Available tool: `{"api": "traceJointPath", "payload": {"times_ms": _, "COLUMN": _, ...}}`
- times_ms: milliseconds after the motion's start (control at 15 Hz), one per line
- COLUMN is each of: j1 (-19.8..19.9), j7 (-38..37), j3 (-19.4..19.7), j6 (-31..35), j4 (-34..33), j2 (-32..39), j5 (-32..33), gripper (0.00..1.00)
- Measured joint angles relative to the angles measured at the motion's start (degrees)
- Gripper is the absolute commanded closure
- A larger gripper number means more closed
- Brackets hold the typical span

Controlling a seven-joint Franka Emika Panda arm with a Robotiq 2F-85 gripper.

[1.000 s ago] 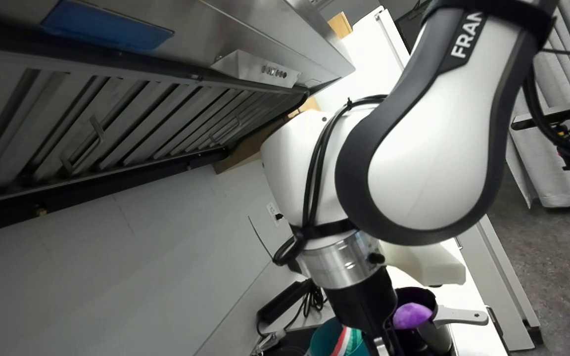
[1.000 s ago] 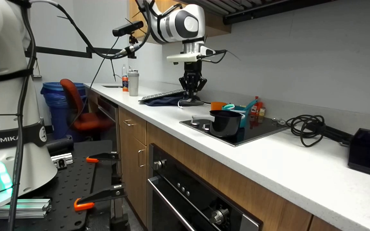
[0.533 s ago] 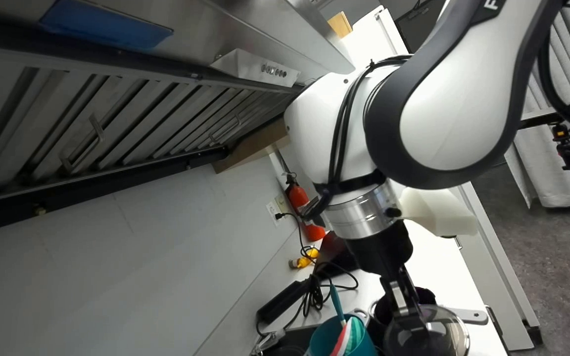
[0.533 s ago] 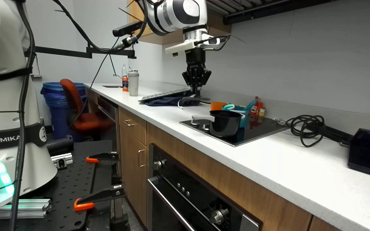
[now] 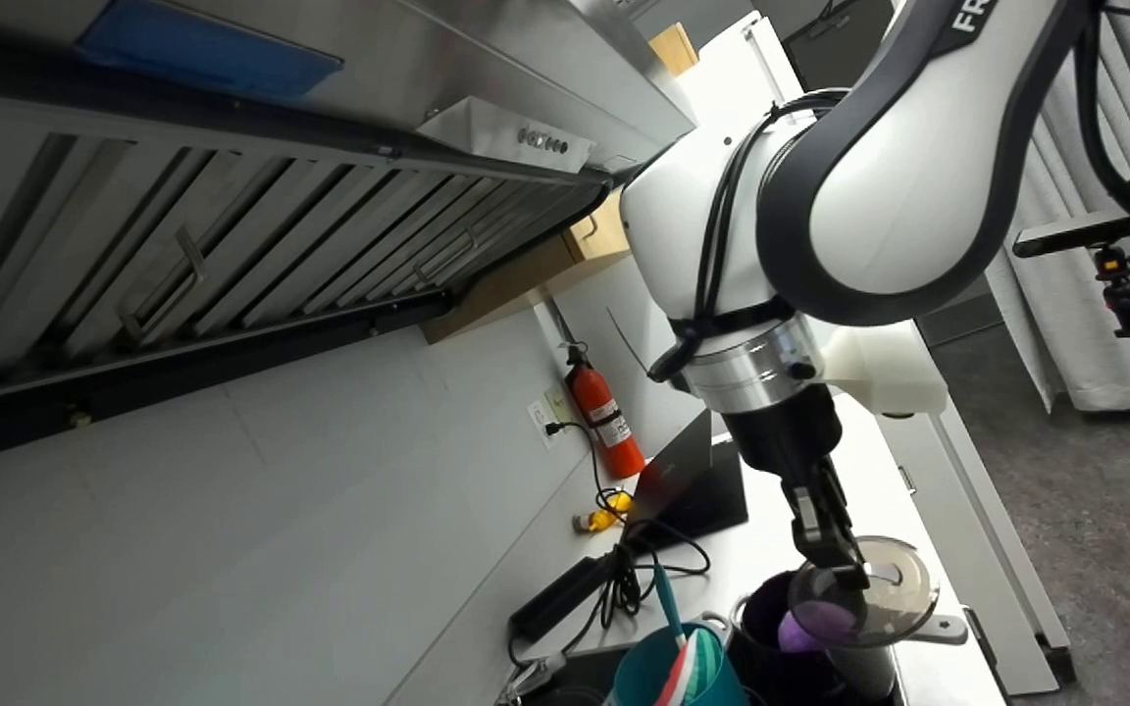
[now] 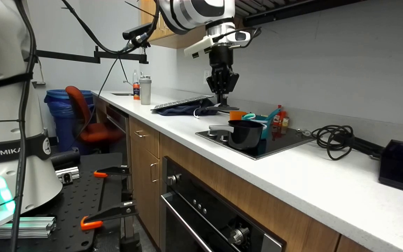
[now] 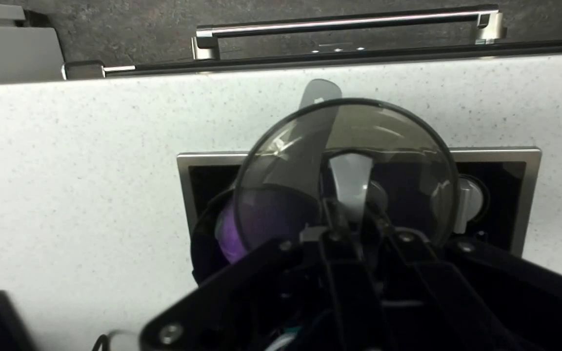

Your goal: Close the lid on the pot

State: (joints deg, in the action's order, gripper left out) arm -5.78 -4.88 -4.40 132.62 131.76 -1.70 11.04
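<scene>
The pot is black with a grey handle and stands on the cooktop in both exterior views (image 6: 245,135) (image 5: 867,677); part of it shows in the wrist view (image 7: 203,256). A purple round thing (image 7: 232,239) lies inside it. The lid is a round see-through disc with a darker rim (image 7: 398,126) and a silvery handle; it also shows in both exterior views (image 5: 894,579) (image 6: 224,108). My gripper (image 7: 354,209) is shut on the lid's handle. It holds the lid above the pot's rim height, off to one side, partly overlapping the pot in the wrist view.
A teal container (image 5: 668,667) with utensils stands beside the pot, with an orange cup (image 6: 238,115) behind. A keyboard-like slab (image 6: 184,102) lies on dark cloth. A coiled cable (image 6: 334,140) and a black box (image 6: 402,168) lie further along the counter. A range hood (image 5: 261,235) hangs above.
My gripper has carried the lid up and to the right in both exterior views. The lid, hidden behind the arm in an exterior view earlier, now shows there. The pot has not moved.
</scene>
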Motion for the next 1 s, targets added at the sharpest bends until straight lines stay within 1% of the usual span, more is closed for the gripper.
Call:
{"api": "traceJointPath", "payload": {"times_ms": 533, "j1": 1.66, "j7": -3.28, "j3": 0.94, "j6": 2.43, "j4": -0.42, "j2": 0.03, "j5": 0.52, "gripper": 0.96}}
{"api": "traceJointPath", "payload": {"times_ms": 1000, "j1": 2.24, "j7": -3.66, "j3": 1.26, "j6": 3.49, "j4": -3.97, "j2": 2.15, "j5": 0.52, "gripper": 0.96}}
